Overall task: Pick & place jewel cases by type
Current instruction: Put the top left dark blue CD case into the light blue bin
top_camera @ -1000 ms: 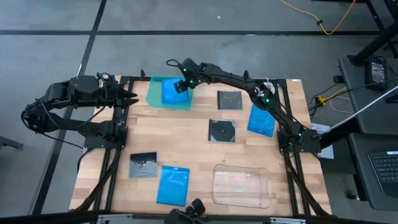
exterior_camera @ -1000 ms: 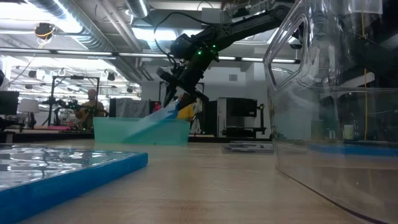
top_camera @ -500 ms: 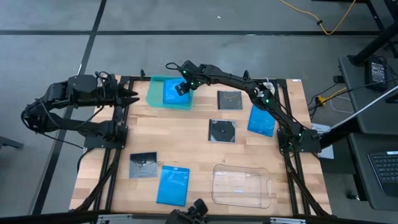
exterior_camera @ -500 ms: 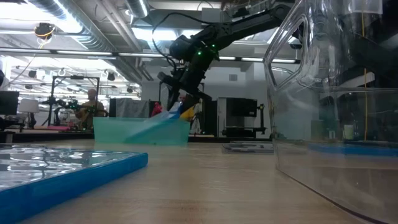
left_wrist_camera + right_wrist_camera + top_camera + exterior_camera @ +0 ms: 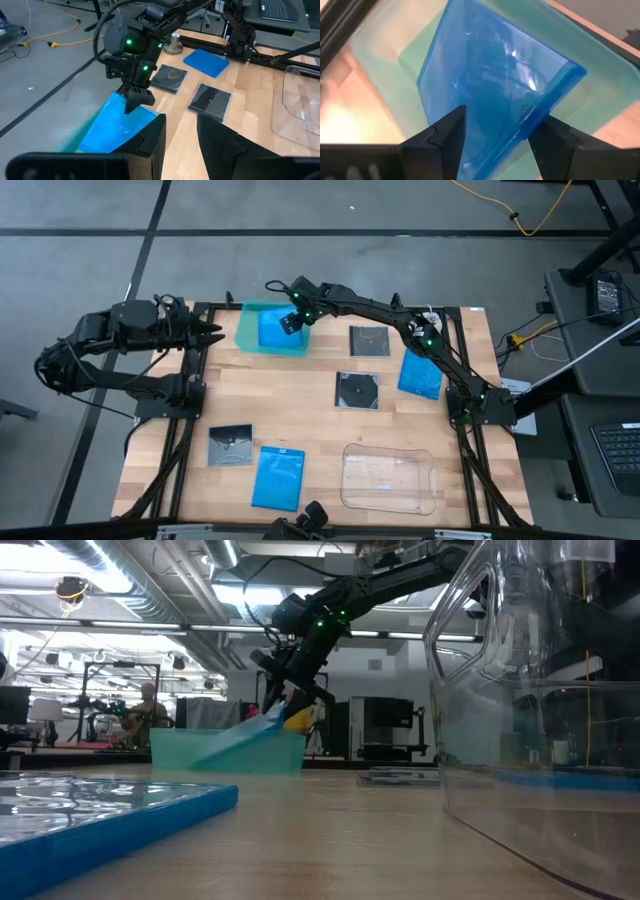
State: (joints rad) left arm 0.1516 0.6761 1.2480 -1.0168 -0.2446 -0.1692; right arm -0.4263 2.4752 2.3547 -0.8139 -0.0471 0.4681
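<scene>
A bright blue jewel case (image 5: 270, 328) stands tilted inside the teal tray (image 5: 248, 342) at the table's far edge. My right gripper (image 5: 290, 323) is over the tray's right part, part open around the case's raised end. Two more blue cases (image 5: 421, 373) (image 5: 279, 478) and three dark square ones (image 5: 369, 340) (image 5: 357, 390) (image 5: 230, 445) lie flat on the wood. My left gripper (image 5: 180, 122) hangs part open above the table's left edge, nothing between its fingers. My right gripper is not gripping the blue case's raised end (image 5: 490, 145) between its two fingers. The fingers slant down from the table's right. The case tilts, its lower end (image 5: 205, 762) down in the teal tray.
A larger clear plastic tray (image 5: 390, 477) sits at the near right. Bare wood lies between the teal tray and the near cases. Arm frames run along both side edges of the table.
</scene>
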